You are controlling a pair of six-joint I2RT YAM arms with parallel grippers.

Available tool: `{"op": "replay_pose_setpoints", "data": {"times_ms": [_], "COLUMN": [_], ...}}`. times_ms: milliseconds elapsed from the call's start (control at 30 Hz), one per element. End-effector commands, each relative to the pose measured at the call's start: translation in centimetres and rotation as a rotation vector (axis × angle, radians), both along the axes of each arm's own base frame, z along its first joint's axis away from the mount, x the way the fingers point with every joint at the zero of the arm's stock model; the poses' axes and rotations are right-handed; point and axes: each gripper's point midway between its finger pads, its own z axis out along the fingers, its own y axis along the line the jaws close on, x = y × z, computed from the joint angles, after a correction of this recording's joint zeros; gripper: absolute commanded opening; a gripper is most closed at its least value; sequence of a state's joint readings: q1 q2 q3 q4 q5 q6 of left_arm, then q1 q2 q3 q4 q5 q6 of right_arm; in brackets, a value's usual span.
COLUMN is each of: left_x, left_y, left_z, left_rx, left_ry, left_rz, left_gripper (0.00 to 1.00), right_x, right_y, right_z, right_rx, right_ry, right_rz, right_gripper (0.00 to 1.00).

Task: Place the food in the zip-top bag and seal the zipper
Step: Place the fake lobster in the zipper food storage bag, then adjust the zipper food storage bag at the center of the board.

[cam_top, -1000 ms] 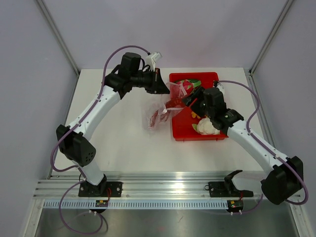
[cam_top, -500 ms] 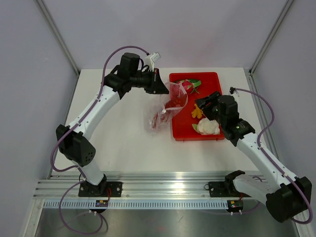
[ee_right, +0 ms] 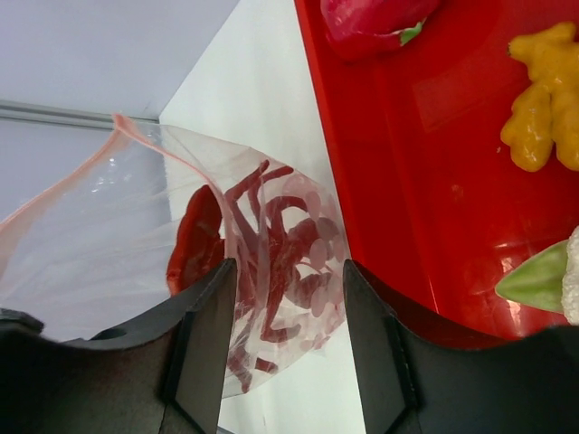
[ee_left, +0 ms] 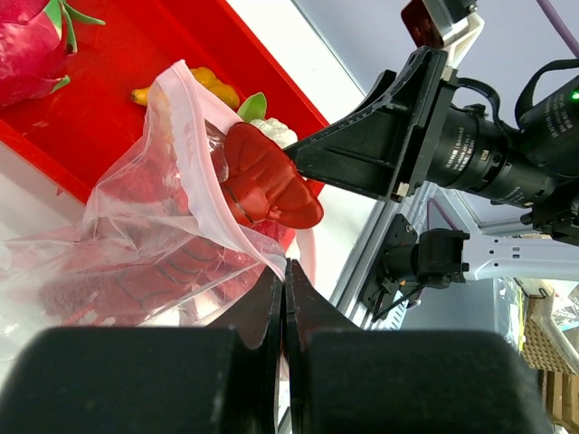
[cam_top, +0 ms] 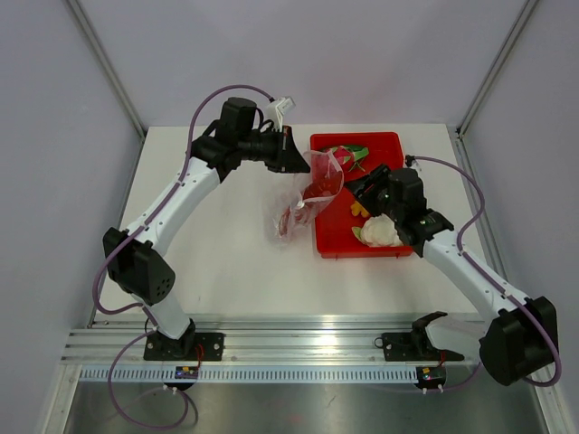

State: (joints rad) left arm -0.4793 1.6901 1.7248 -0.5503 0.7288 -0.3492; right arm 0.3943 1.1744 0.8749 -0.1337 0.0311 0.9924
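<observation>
The zip-top bag (cam_top: 306, 201) is seen on the white table (cam_top: 226, 253), just off the 9 o'clock edge of the red tray (cam_top: 336, 242); its upper rim is lifted toward 12 o'clock while its lower part rests on the table. The rim is pinched by the left gripper (cam_top: 296, 161), whose jaws are pressed flat together on the plastic, as the left wrist view shows; the pink zipper (ee_left: 192, 145) is unsealed and the mouth is held agape toward the tray. A dark-red lobster-like piece with thin legs is inside the bag, and a broader red piece (ee_left: 267, 185) is lodged at its mouth.

The right gripper (cam_top: 355, 187) is held over the tray, at 3 o'clock of the bag; its jaws are parted to a middling width and nothing is clasped between them, the bag being seen beyond the gap in the right wrist view; whether the plastic is touched cannot be told.

The cauliflower piece (cam_top: 380, 232), with a green leaf, is lying toward the tray's 5 o'clock corner; the orange-yellow piece (cam_top: 359, 209) is set just at its 11 o'clock; a pink dragon fruit (cam_top: 344, 155) is placed at the tray's 12 o'clock end.
</observation>
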Motion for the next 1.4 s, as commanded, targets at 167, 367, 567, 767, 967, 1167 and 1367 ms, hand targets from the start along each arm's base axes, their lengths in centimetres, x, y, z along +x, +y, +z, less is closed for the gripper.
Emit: {"op": "replay_pose_setpoints", "data": {"times_ms": [167,367,567,767,967,1167,1367], "left_x": [-0.6,-0.6,-0.6,0.9,4.7,4.4,6.4], "left_y": [0.0,-0.1,0.0,2.6,8.5,11.3,12.6], "left_z": [3.3,3.4,3.5,3.7,9.3,10.0,1.0], "left_rx": [-0.073,-0.078,-0.078,-0.06,-0.034,0.067,0.191], "left_ry": [-0.082,-0.084,-0.086,-0.084,-0.188,-0.225,-0.049], "left_rz": [-0.029,-0.034,-0.029,0.053,0.246,0.364,0.433], "left_gripper": [0.0,0.0,0.0,0.0,0.0,0.0,0.0], "right_x": [0.5,0.9,1.7,2.3,2.9,4.0,5.1], "right_y": [0.5,2.3,4.5,6.3,12.5,14.0,15.5], "right_z": [3.8,2.3,1.8,4.2,12.9,10.1,-1.2], "right_rx": [0.033,0.059,0.107,0.017,-0.074,-0.112,-0.163], "right_ry": [-0.103,-0.06,-0.055,-0.078,-0.228,-0.207,0.045], "right_rz": [0.027,0.1,0.189,0.268,0.419,0.408,0.448], "right_gripper": [0.57,0.56,0.37,0.0,0.0,0.0,0.0]}}
